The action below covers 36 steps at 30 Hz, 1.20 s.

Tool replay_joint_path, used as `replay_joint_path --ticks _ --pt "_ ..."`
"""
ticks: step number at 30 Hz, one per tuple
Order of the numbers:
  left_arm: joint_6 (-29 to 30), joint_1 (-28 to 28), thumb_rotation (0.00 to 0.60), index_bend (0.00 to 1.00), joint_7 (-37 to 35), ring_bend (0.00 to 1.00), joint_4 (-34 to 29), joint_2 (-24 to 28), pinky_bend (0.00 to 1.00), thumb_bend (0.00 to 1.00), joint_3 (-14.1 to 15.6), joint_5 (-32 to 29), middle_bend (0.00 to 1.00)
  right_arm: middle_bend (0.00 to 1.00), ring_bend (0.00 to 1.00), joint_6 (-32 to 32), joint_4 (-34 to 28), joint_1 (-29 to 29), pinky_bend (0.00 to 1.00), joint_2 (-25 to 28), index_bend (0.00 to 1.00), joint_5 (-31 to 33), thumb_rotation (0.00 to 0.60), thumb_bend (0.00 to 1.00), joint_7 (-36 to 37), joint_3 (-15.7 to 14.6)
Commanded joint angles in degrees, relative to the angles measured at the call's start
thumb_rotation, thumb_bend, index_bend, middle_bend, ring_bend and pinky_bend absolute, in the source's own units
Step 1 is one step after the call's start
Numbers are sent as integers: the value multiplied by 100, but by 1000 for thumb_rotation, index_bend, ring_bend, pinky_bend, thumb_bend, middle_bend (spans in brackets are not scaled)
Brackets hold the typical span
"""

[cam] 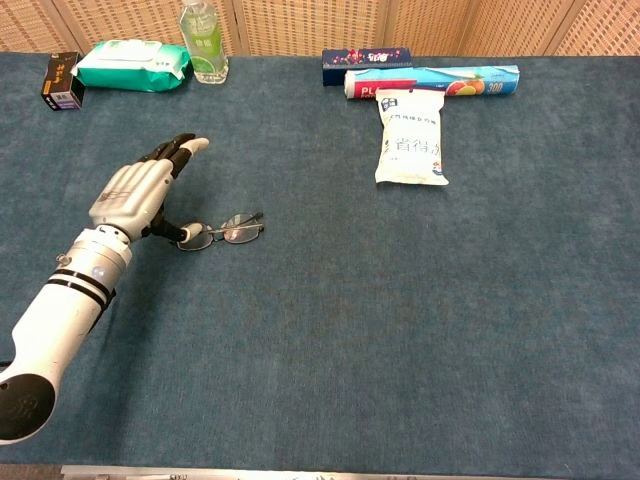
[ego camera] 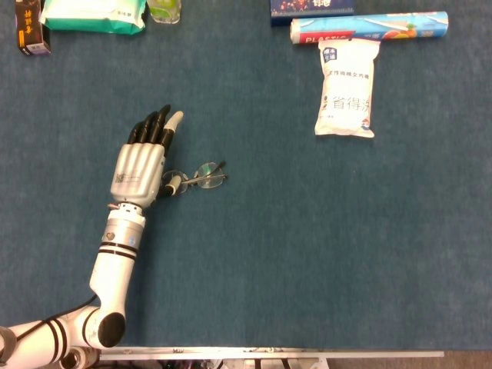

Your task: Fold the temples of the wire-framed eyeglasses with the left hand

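Note:
The wire-framed eyeglasses (ego camera: 201, 176) (cam: 228, 230) lie flat on the blue tabletop, left of centre, lenses side by side. My left hand (ego camera: 144, 160) (cam: 133, 190) hovers just left of them, back upward, its fingers stretched out toward the far edge. Its thumb (ego camera: 175, 184) (cam: 186, 236) reaches under the palm and touches the left end of the frame. Nothing is gripped between thumb and fingers. At least one temple lies folded in across the lenses; I cannot make out how the other lies. The right hand appears in neither view.
A white pouch (ego camera: 347, 88) (cam: 411, 137) lies at the back right, with a plastic-wrap roll (ego camera: 369, 28) (cam: 432, 81) and a dark box (cam: 366, 60) behind it. At the back left are a green wipes pack (cam: 133, 64), a bottle (cam: 203, 40) and a small black box (cam: 62, 80).

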Motion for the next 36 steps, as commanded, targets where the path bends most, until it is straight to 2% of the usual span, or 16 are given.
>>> replay_joint_path --ticks 1,7,17,21,27,36 --pt "12 10 600 0 -9 0 -17 16 101 164 0 17 0 373 231 -5 2 2 414 -2 471 2 600 470 0 0" --pt "285 93 600 0 78 0 -394 298 101 164 14 223 0 373 231 -47 13 17 414 -16 471 17 600 470 -6 -1" --pt "945 358 600 0 530 0 -1631 1449 101 164 122 772 0 373 231 -225 51 80 414 -115 471 41 600 470 -145 -36" --pt "1164 494 600 0 636 0 -1913 1903 101 164 195 966 0 373 231 -288 91 100 414 -166 471 57 600 470 -220 -50" --pt "1635 743 600 0 738 0 -1894 2385 101 164 265 1288 0 376 231 -368 145 132 414 -247 471 103 600 470 -375 -47" --pt "2239 1057 600 11 624 0 -1338 2892 101 164 409 1863 0 383 231 -502 269 191 414 -409 471 231 600 470 -670 -15"
